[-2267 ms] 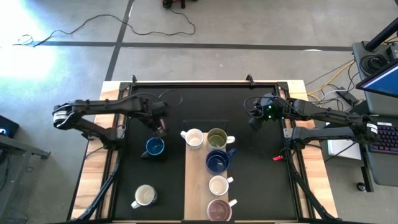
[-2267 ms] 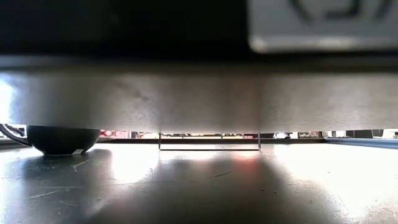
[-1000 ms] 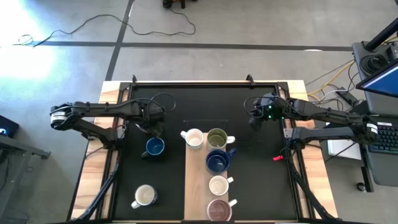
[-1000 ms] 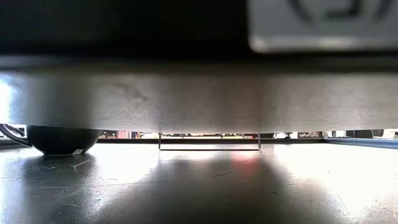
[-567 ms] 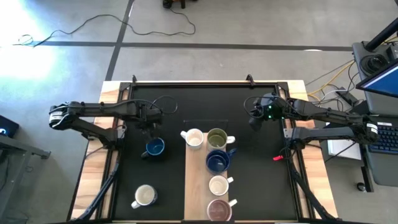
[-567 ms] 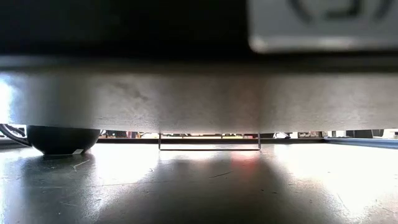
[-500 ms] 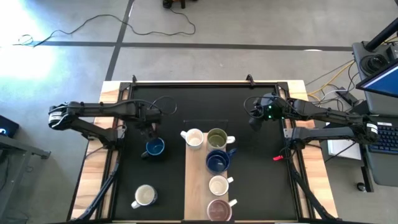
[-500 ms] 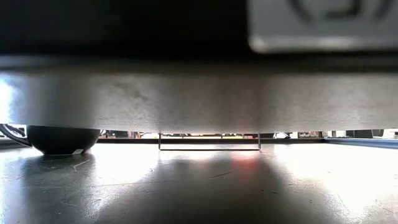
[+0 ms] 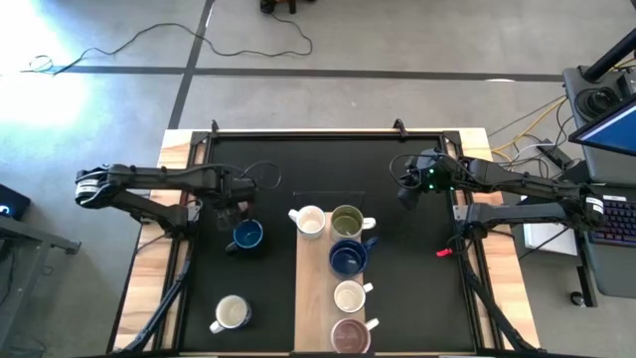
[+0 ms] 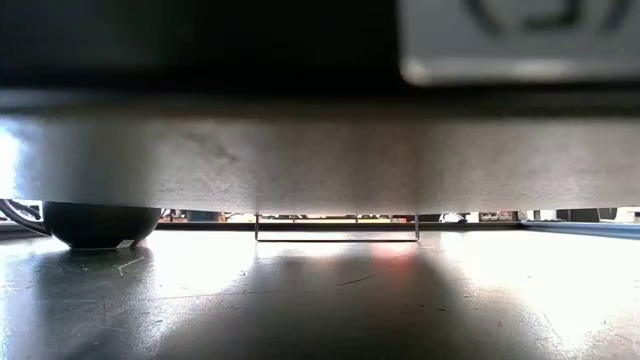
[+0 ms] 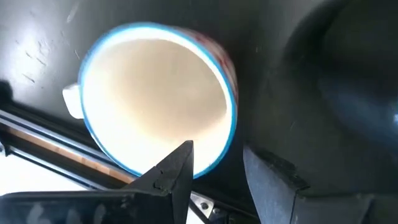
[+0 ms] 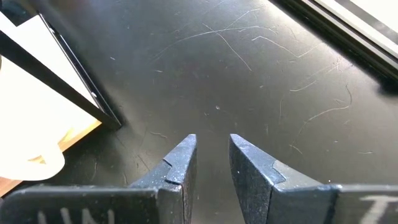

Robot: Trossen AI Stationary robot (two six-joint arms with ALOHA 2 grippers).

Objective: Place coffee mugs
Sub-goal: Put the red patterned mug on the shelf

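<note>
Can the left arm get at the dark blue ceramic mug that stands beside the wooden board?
Probably yes. The left gripper hangs open just behind the dark blue ceramic mug, which stands free on the black mat, apart from the wooden board.

Left tool [image 9: 237, 213] is parted and empty; right tool [image 12: 211, 163] hovers slightly parted, empty.

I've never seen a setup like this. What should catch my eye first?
Probably the wooden board down the middle of the black table, with five mugs on it: cream, olive green, dark blue, white and maroon-lined. To its left, the left hand hangs open just above a blue mug, while the right hand waits over bare table.
</note>
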